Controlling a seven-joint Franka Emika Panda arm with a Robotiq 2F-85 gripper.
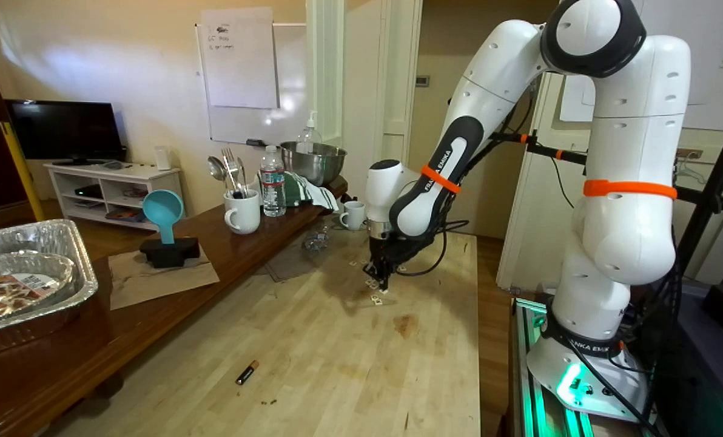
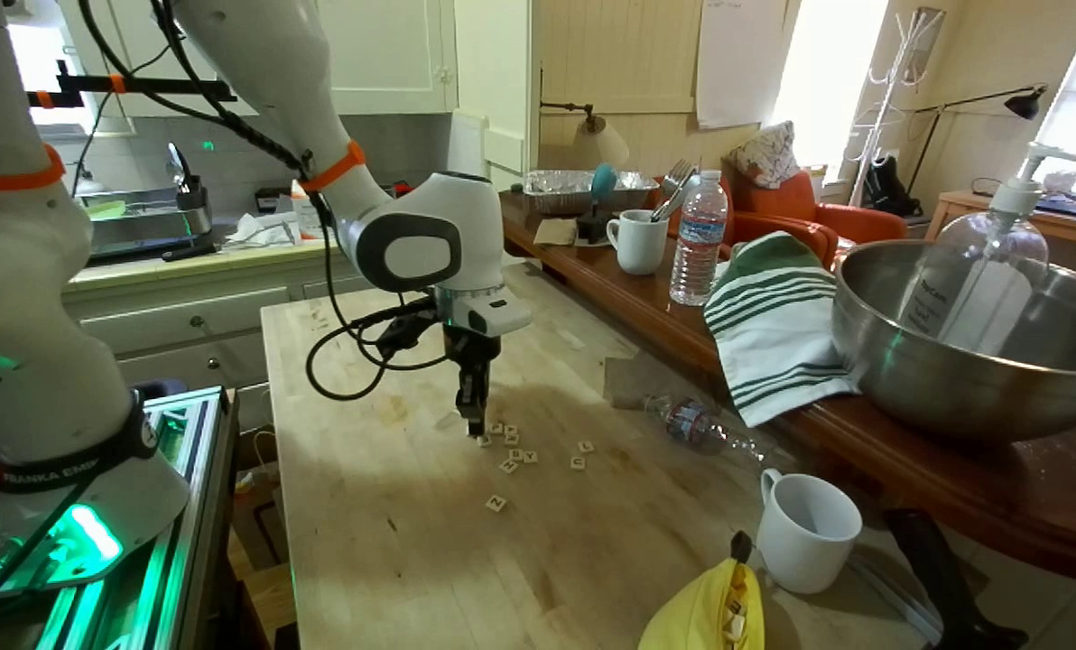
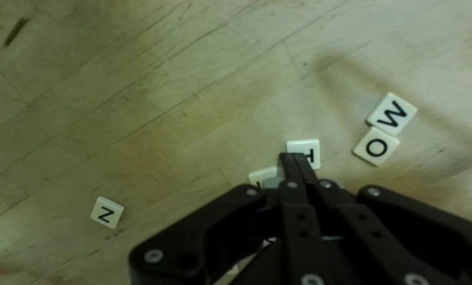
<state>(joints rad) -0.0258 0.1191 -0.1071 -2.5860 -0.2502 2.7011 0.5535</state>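
Note:
My black gripper (image 3: 293, 155) points down at the wooden table, its two fingers pressed together and nothing visible between them. In the wrist view the fingertips overlap a small cream letter tile (image 3: 303, 145) whose letter is partly covered; whether they touch it I cannot tell. Another tile (image 3: 261, 175) peeks out just left of the fingers. To the right lie a W or M tile (image 3: 392, 114) and, against it, an O tile (image 3: 376, 146). An N or Z tile (image 3: 107, 212) lies apart at lower left. Several more tiles (image 2: 508, 466) are scattered near the gripper in an exterior view.
A yellow banana-shaped pouch (image 2: 700, 618) and a white mug (image 2: 809, 533) stand on the table, with a plastic bottle (image 2: 696, 424) on its side. A battery (image 1: 247, 372) lies farther along. The raised ledge (image 1: 216, 233) carries a cutlery mug (image 1: 243, 212) and steel bowl (image 1: 322, 164).

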